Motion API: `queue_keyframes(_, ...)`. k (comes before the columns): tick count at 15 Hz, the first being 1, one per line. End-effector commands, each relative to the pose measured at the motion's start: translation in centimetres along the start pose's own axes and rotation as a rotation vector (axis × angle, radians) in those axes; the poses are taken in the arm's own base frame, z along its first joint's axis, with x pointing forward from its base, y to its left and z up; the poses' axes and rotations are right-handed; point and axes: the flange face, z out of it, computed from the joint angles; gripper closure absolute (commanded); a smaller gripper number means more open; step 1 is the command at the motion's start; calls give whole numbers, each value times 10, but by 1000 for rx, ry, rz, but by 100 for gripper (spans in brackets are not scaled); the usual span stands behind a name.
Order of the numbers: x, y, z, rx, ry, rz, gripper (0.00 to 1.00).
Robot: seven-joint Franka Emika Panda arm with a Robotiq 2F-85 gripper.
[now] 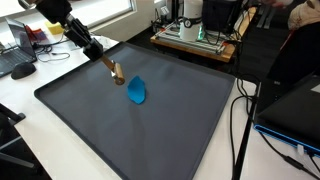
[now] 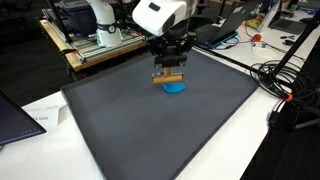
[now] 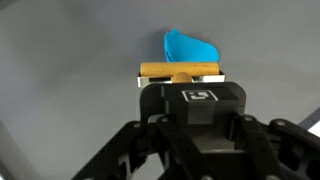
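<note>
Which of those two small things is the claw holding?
The tan wooden roller, clamped in the gripper; the blue piece lies ungripped beside it.

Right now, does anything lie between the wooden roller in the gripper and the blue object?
Nothing. In the wrist view the blue object shows just beyond the wooden roller held in the gripper; in an exterior view only bare grey mat separates them.
</note>
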Motion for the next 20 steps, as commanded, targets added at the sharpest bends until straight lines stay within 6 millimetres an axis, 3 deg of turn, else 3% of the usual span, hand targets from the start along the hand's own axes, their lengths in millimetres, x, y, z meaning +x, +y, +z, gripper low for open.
queue_keyframes(1, 27, 9, -1, 74, -58, 90, 78)
queue_keyframes(9, 75, 44, 23, 141, -87, 292, 78)
queue_keyframes(13, 88, 69, 29, 141, -95, 344, 78)
queue_keyframes(20, 84, 104, -2, 179, -79, 308, 78)
